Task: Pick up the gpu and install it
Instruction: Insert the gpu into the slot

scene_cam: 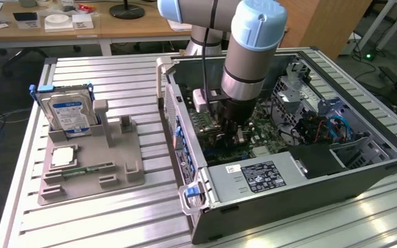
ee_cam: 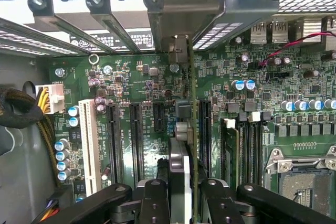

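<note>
Gripping gpu edge-on, claw is hovering inside computer case, card seemingly lining up over motherboard slot.

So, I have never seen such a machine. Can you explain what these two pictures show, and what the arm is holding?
The grey and blue tube is a robot arm. One picture comes from a camera standing apart from the arm; the other comes from a camera on its wrist, looking down into an open computer case.

The arm reaches inside the case, above the green motherboard. Its pincer is closed on the gpu, a thin card seen edge-on, standing upright over the long dark slots.

Beside the case, on the metal table, a grey holder tray keeps other parts: a silver hard drive with a blue label and a narrow green memory stick.
</note>
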